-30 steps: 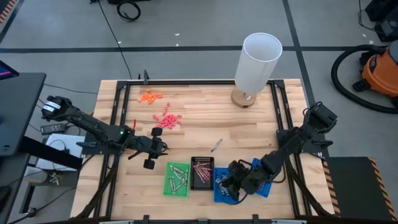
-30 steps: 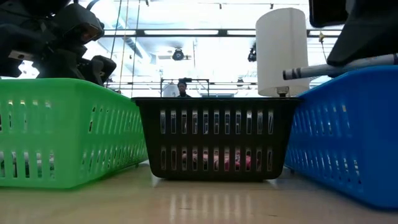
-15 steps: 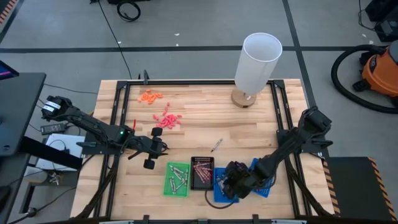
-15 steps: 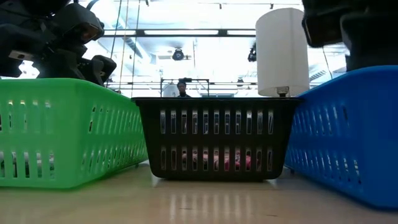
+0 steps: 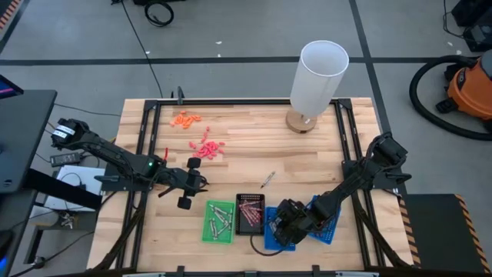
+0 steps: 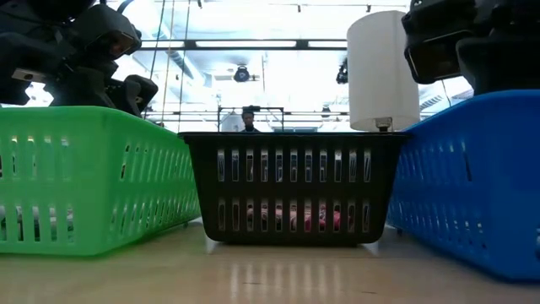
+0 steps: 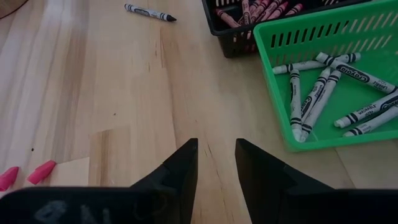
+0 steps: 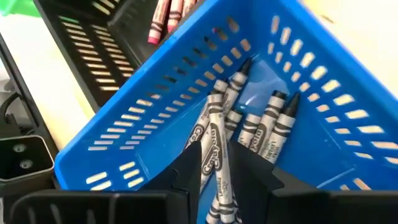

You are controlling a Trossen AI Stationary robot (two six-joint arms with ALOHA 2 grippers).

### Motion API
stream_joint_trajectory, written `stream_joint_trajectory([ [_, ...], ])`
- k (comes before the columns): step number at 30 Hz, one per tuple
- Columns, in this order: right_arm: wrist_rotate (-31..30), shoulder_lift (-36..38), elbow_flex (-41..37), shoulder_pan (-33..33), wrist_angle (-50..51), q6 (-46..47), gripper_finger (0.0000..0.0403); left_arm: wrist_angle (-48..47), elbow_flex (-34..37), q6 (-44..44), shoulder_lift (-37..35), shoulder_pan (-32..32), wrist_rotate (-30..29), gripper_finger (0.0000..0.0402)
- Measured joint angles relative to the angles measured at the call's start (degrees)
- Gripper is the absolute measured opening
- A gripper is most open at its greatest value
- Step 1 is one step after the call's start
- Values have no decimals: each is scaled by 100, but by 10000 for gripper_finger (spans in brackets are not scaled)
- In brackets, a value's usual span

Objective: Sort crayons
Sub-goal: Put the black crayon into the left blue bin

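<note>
The right pincer [image 5: 283, 224] hangs over the blue tray [image 5: 270, 238], its fingers a narrow gap apart with a grey crayon [image 8: 216, 155] lying between them, loose among the others; whether they touch it cannot be told. The step in hand looks like a drop-off. One crayon [image 5: 267, 180] lies alone on the bare worktop [image 5: 246, 138], well apart from the trays, and seems the next to fetch: that calls for a lift clear of the slotted wall and a low, square pinch on a thin, round stick that may roll. The left pincer [image 7: 216, 163] waits beside the green tray [image 7: 273, 81], fingers narrowly apart and empty. Paper-wrapped grey crayons fill green and blue; reddish ones lie in the black tray [image 5: 249, 214]. All three are ribbed plastic.
</note>
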State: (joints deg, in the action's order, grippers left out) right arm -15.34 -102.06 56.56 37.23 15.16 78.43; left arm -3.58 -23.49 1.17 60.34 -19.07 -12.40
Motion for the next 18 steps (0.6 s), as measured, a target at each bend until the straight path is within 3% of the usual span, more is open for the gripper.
stream_joint_trajectory([
  [11,-163,630,0,-183,456,-479,88,-2,0,-2,0,0,0,117],
  [18,-918,897,0,-554,887,-1530,88,-3,0,-94,0,0,0,117],
])
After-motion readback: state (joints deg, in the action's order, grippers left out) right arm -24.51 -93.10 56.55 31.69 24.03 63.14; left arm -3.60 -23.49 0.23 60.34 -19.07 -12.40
